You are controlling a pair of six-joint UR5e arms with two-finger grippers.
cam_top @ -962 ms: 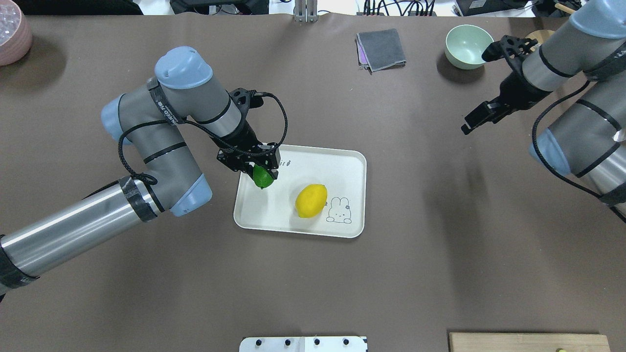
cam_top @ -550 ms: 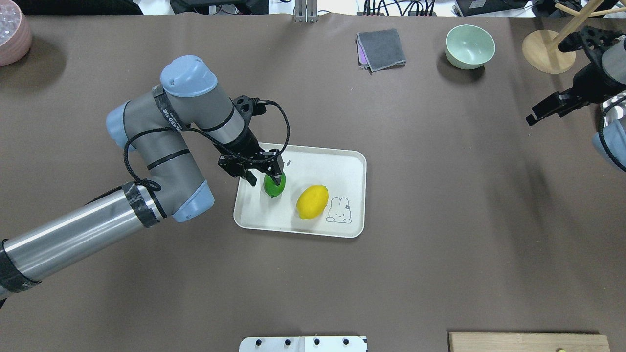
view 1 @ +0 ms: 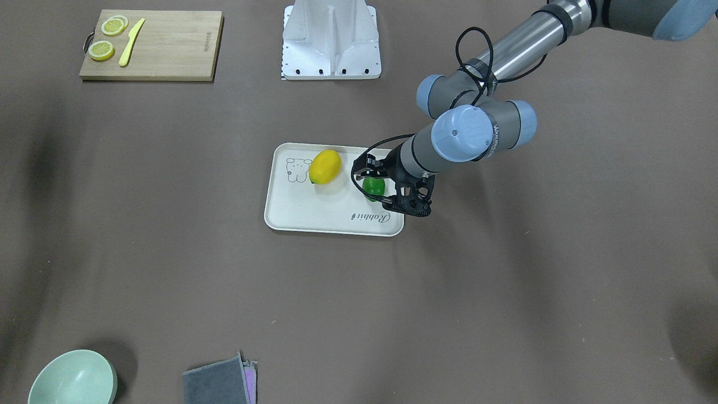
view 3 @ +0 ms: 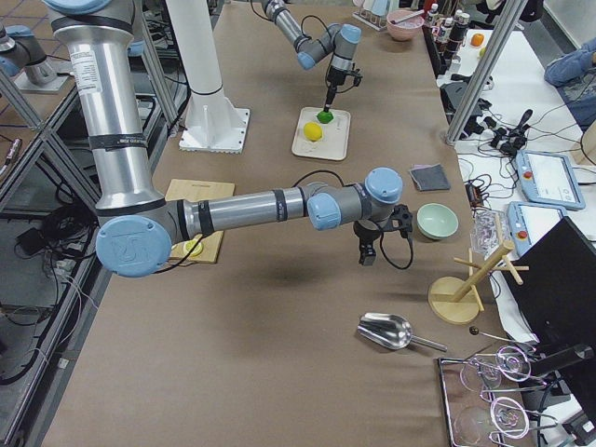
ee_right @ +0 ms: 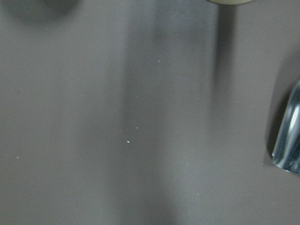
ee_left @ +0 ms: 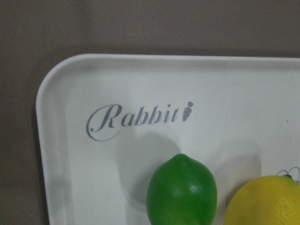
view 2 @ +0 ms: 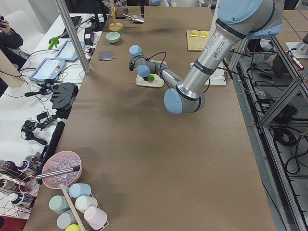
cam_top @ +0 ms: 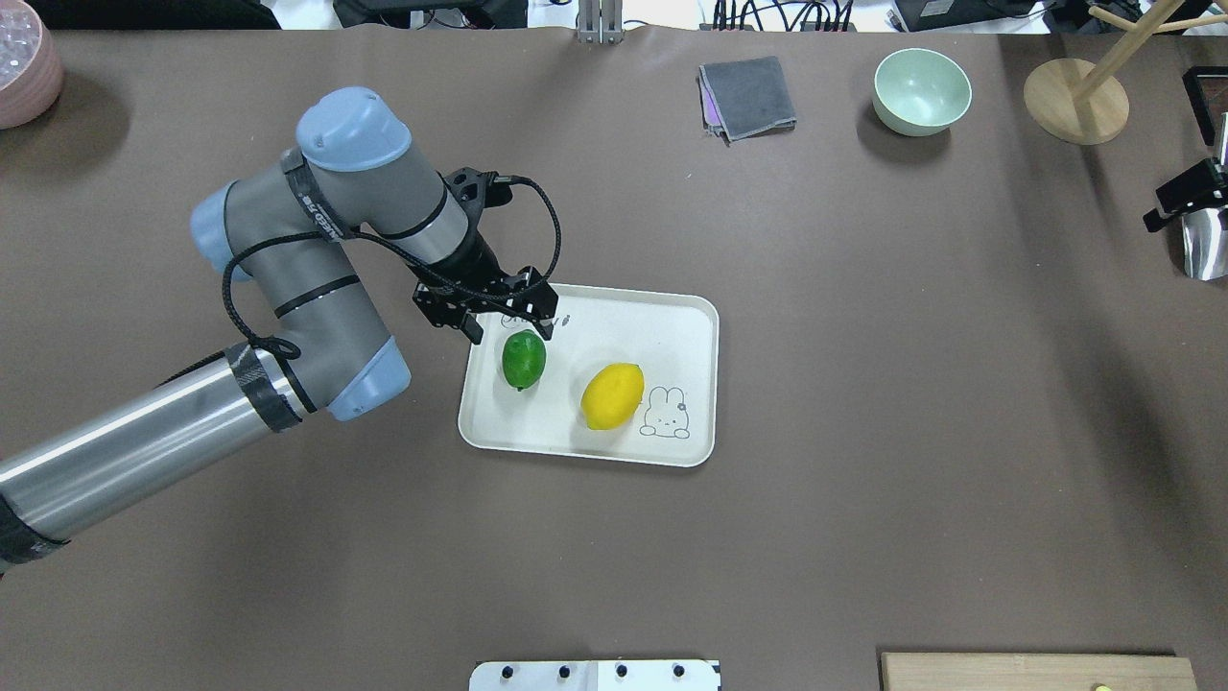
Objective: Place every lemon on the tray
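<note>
Left gripper [cam_top: 509, 331], jaws wide, hangs over green lemon [cam_top: 523, 360] beside yellow lemon [cam_top: 612, 395] on tray [cam_top: 624, 321]; bowl [cam_top: 921, 91] well apart

Left gripper [cam_top: 509, 329] hanging open just above green lemon [cam_top: 524, 360], blocking top approach there. Yellow lemon [cam_top: 612, 395] sitting near it, narrowing the gap between. Tray's [cam_top: 693, 309] far strip lying bare.

Cream-white tray [cam_top: 638, 326]: rounded corners, raised rim, lying flat. Yellow lemon [cam_top: 612, 395] on its side, just beside the rabbit drawing [cam_top: 666, 414]. Green lemon [cam_top: 523, 359] near it, not touching, below the grey script [ee_left: 136, 119].
</note>
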